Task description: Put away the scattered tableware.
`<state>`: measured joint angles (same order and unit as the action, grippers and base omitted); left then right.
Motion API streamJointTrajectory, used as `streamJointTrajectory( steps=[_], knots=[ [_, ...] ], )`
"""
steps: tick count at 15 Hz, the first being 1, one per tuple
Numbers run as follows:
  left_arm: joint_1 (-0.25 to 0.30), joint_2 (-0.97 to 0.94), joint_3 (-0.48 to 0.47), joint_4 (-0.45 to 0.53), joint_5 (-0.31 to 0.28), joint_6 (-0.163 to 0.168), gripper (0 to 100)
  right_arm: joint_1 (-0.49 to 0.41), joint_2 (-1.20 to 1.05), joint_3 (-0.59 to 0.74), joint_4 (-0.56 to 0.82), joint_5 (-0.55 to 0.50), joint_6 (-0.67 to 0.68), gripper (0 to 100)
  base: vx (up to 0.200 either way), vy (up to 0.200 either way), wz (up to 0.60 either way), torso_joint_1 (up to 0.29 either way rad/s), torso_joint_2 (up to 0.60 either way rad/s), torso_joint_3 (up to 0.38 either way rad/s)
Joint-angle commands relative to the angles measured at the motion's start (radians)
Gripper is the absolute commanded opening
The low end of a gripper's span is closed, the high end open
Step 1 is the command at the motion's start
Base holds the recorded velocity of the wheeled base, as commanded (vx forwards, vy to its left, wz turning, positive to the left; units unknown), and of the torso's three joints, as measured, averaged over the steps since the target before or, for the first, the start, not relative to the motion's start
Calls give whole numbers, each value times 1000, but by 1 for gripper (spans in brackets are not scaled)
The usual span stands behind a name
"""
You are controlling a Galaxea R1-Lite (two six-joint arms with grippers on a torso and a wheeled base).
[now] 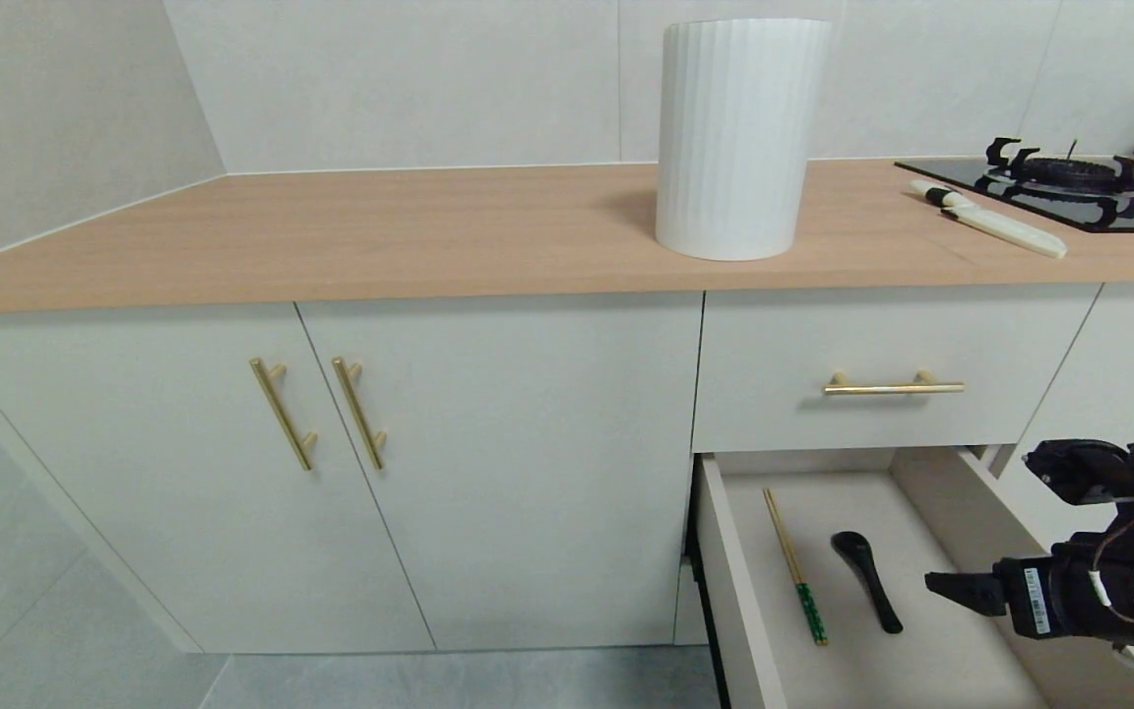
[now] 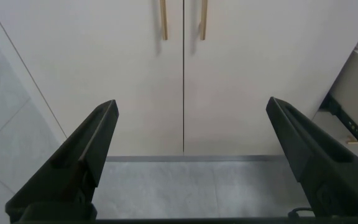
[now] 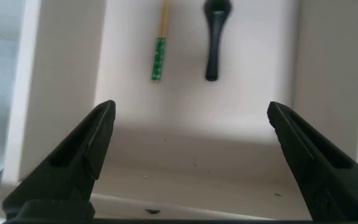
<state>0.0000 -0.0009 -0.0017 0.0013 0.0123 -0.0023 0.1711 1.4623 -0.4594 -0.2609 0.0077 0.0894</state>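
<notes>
The lower drawer (image 1: 727,581) stands pulled out, with a pair of green-tipped wooden chopsticks (image 1: 794,577) and a black spoon (image 1: 867,578) lying side by side on its floor. My right gripper (image 1: 982,522) hangs open above the drawer's right side, holding nothing. From the right wrist, the chopsticks (image 3: 160,45) and spoon (image 3: 213,37) lie beyond the open right gripper (image 3: 190,111). A white-handled knife (image 1: 988,219) rests on the wooden countertop beside the stove. My left gripper (image 2: 191,106) is open and empty, low before the cabinet doors (image 2: 183,74).
A tall white ribbed container (image 1: 736,138) stands on the countertop (image 1: 380,231) above the drawers. A black gas stove (image 1: 1069,182) sits at the far right. The upper drawer with its gold handle (image 1: 892,387) is closed. Two closed cabinet doors (image 1: 331,463) lie to the left.
</notes>
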Motion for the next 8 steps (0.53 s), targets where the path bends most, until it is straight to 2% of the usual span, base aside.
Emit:
streamJointTrajectory(
  steps=[1, 7, 8],
  knots=[
    [0, 1, 0, 0, 1, -1, 100, 1, -8, 1, -1, 2, 0, 100, 0, 0, 0, 0, 0, 0],
    [0, 1, 0, 0, 0, -1, 100, 1, -23, 24, 6, 6, -10, 100, 0, 0, 0, 0, 0, 0],
    [0, 1, 0, 0, 1, -1, 100, 1, -33, 24, 11, 9, -10, 100, -200, 0, 0, 2, 2, -2]
  ],
)
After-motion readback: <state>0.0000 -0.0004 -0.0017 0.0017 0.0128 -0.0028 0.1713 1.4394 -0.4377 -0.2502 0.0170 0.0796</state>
